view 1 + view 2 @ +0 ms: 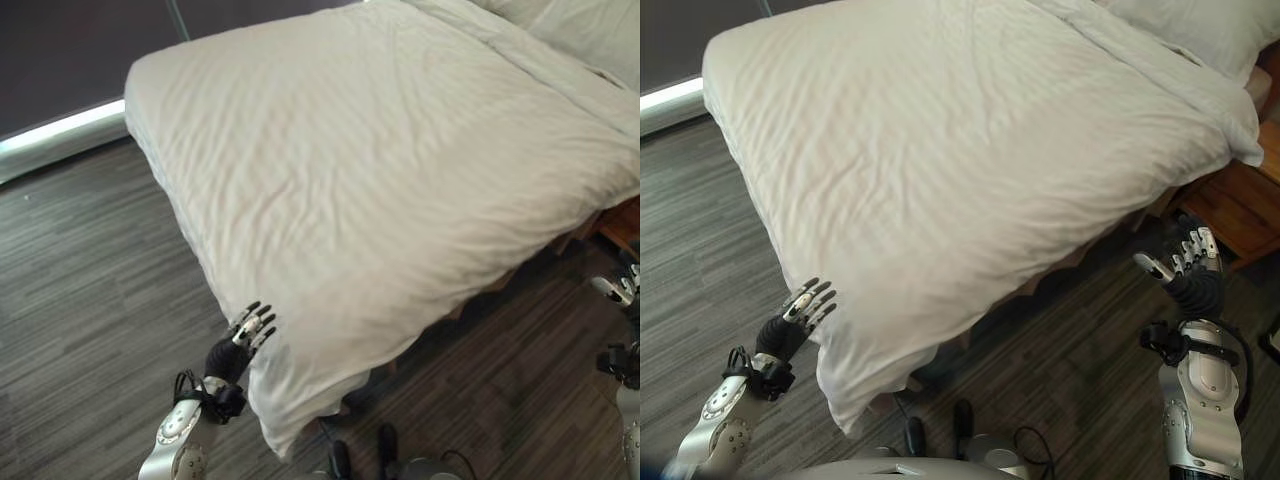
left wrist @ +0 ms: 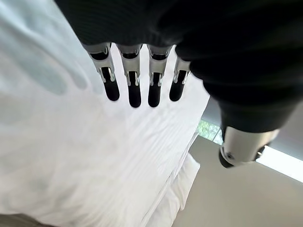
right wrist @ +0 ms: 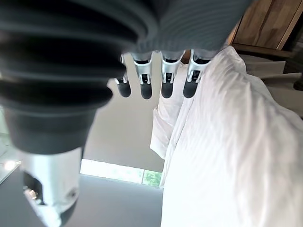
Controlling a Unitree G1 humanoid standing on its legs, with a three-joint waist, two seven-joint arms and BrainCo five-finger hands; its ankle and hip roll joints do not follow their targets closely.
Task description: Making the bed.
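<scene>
**Duvet spread over the bed, both hands free at its near side**

A dark striped wood-look floor point(image 1: 90, 290) is seen around a bed whose top is covered by a white duvet point(image 1: 940, 150), lightly wrinkled and lying flat across the mattress. The duvet's near corner point(image 1: 855, 385) hangs down over the bed's edge toward the floor. White pillows point(image 1: 1200, 30) are seen at the far end of the bed, and a wooden bedside cabinet point(image 1: 1240, 215) stands just beside that end.

The left hand point(image 1: 805, 308) is held just beside the hanging corner of the duvet, its fingers point(image 2: 135, 92) straight and slightly spread, with nothing gripped. Contact with the cloth cannot be told. The right hand point(image 1: 1185, 258) is raised near the bed's side, by the wooden cabinet, apart from the duvet; its fingers point(image 3: 165, 85) are extended side by side and nothing is held.
</scene>
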